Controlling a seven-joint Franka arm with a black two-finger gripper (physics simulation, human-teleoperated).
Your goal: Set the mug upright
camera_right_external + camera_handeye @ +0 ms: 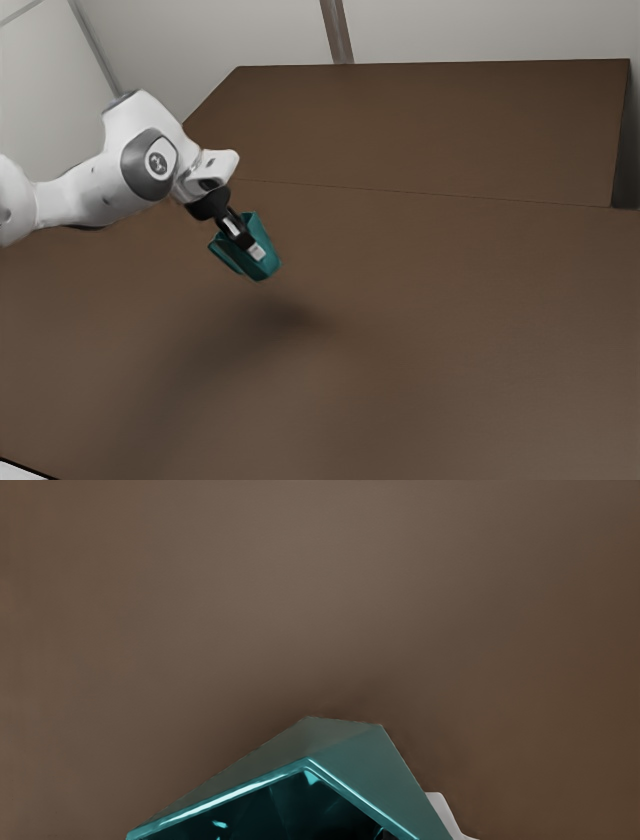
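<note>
In the exterior view my gripper (255,251) angles down toward the exterior view's right, shut on the teal mug (267,262). The mug is held tilted in the air, with a soft shadow on the table apart from it. One light-tipped finger shows against the mug's side. In the wrist view the faceted mug (370,765) has its dark opening toward the camera, and a pale finger part (442,810) shows beside its outer wall. The other finger is mostly hidden by the mug.
The wide brown table (420,330) lies beneath the mug and arm. A thin seam crosses its far part, and its far edge meets pale walls. A dark gap borders the table at the exterior view's upper right.
</note>
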